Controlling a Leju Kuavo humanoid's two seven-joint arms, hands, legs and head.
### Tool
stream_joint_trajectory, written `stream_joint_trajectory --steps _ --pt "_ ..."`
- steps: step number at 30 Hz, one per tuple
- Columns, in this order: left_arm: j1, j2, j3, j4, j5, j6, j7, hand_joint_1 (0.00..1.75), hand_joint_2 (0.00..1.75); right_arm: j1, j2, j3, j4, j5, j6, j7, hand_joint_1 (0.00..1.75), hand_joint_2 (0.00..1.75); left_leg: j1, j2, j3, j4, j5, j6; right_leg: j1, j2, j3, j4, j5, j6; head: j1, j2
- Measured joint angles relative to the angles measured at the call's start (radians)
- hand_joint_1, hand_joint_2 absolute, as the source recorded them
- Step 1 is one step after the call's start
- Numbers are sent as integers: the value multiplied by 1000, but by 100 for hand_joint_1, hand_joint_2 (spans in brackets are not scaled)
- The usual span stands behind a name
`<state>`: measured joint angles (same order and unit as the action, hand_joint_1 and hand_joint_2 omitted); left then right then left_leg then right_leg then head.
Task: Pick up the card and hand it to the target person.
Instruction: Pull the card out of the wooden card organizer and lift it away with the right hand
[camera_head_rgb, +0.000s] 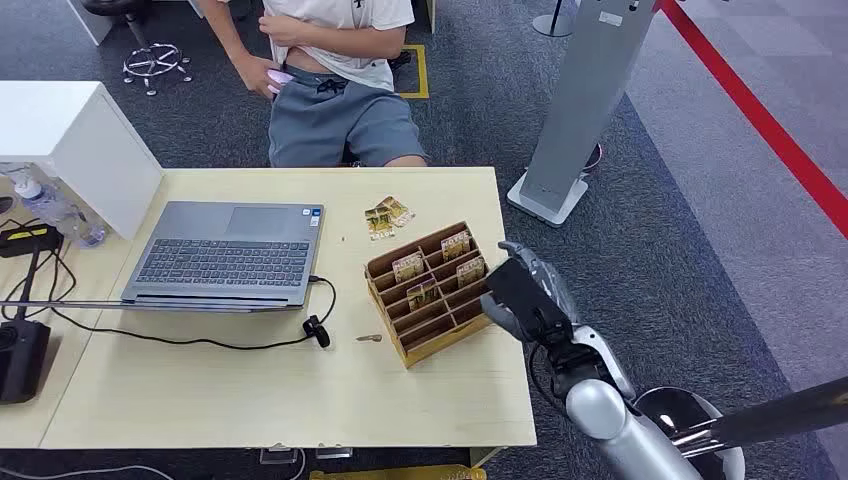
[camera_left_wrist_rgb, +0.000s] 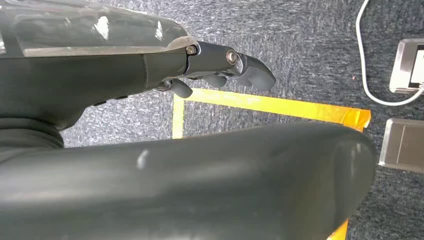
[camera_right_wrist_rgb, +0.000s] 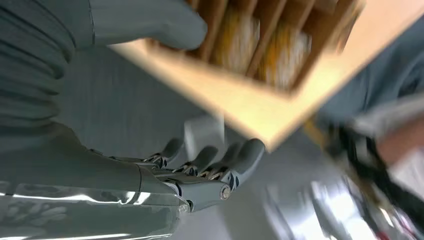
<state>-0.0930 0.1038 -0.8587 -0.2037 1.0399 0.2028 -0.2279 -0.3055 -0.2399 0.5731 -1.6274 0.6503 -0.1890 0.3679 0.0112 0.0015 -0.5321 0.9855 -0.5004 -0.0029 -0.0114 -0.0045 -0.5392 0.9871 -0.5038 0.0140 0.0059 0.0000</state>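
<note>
The head view looks steeply down on the table (camera_head_rgb: 250, 400); the right wrist view sits close beside the shared card rack (camera_head_rgb: 430, 290) (blurred); the left wrist faces carpet (camera_left_wrist_rgb: 300, 60).

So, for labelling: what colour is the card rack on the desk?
Light brown wood; the card rack shows best in the head view.

Grey carpet (camera_head_rgb: 660, 230) with red stripe (camera_head_rgb: 770, 130), light wooden table (camera_head_rgb: 250, 390), white cabinet (camera_head_rgb: 70, 140)

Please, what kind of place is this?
Probably an office or reception desk: a laptop on a wooden table, a wooden card organizer, grey carpet, and a person waiting behind.
</note>
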Motion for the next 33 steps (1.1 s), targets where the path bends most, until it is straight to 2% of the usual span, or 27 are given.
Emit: stream_joint_trajectory --steps 2,4,6,9,16,17,20,21,33 --pt "1 0 0 0 0 0 0 0 0 -19 -1 12 0 135 6 1 67 175 0 0 0 0 0 0 0 0 0 0 0 0 0 0" --pt "1 1 -1 0 0 -1 -1 0 0 -45 -3 31 1 289 11 2 74 175 0 -1 0 0 0 0 0 0 0 0 0 0 -1 0" --pt "1 2 -1 0 0 -1 -1 0 0 -59 -4 46 2 243 10 1 81 175 0 -1 -1 0 0 0 0 0 0 0 0 0 -2 0" --pt "1 3 -2 0 1 -1 -1 0 0 -72 -6 63 2 109 8 -1 75 175 0 -1 -2 0 0 0 0 0 -1 0 0 0 -2 0" --pt "1 6 -6 0 3 -1 -1 0 0 -82 -7 90 4 83 3 -4 73 175 0 -1 -2 0 0 0 0 0 -1 0 0 0 -1 0" --pt "1 6 -6 0 3 -1 -1 0 0 -82 -7 92 4 82 3 -5 67 175 0 -1 -2 0 0 0 0 0 -1 0 0 0 -1 0" --pt "1 6 -8 0 3 0 -1 0 0 -84 -8 102 4 80 2 -6 31 175 0 -1 -1 0 0 0 0 0 -1 0 0 0 -1 0" --pt "1 6 -8 0 4 0 -1 0 0 -84 -8 105 4 79 2 -7 27 175 0 -1 -1 0 0 0 0 0 -1 0 0 0 -1 0" --pt "1 6 -9 0 7 2 0 0 0 -92 -8 129 30 76 -3 -15 41 175 0 -1 -2 0 0 0 0 0 -1 0 0 0 -1 0"
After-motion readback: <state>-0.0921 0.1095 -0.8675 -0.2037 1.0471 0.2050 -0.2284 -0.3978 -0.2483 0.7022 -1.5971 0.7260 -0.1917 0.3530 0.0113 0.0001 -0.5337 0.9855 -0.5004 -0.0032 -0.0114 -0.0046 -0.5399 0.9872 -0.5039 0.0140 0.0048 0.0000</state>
